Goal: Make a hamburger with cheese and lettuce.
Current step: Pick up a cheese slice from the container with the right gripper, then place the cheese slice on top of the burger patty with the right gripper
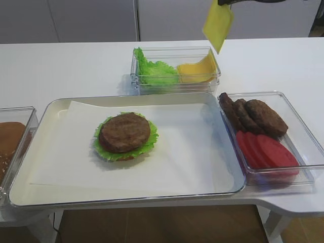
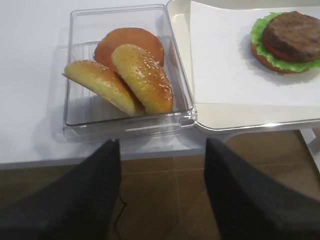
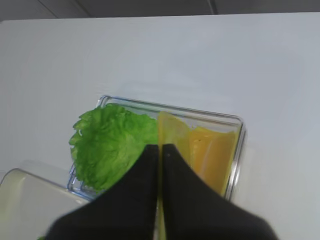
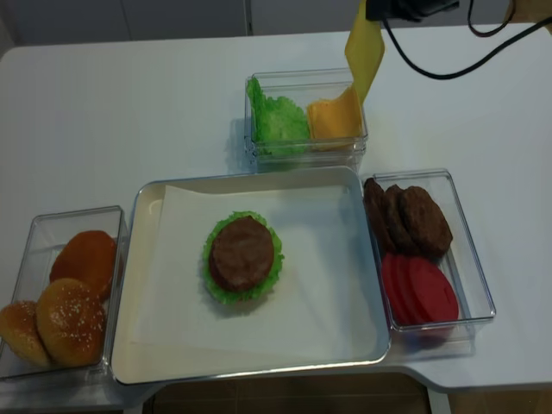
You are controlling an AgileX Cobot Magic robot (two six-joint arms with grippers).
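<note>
The hamburger (image 1: 125, 135) sits on white paper in the tray (image 1: 61, 109): a brown patty on top, with the lettuce (image 1: 104, 148) as a frilly green rim over the bun base. It also shows in the realsense view (image 4: 243, 256) and the left wrist view (image 2: 287, 35). My right gripper (image 4: 375, 13) is shut on the cheese (image 1: 218, 24), which hangs tilted high above the back bin. In the right wrist view the cheese (image 3: 169, 131) runs edge-on between the closed fingers of the gripper (image 3: 160, 148). My left gripper (image 2: 162, 145) is open and empty, off the table's front left edge.
The back bin (image 1: 215, 61) holds loose lettuce leaves (image 1: 154, 71) and a pile of yellow slices (image 1: 197, 71). The right bin (image 1: 298, 121) holds dark patties (image 1: 253, 115) and red tomato slices (image 1: 266, 152). The left bin (image 2: 75, 60) holds bun halves (image 2: 142, 75).
</note>
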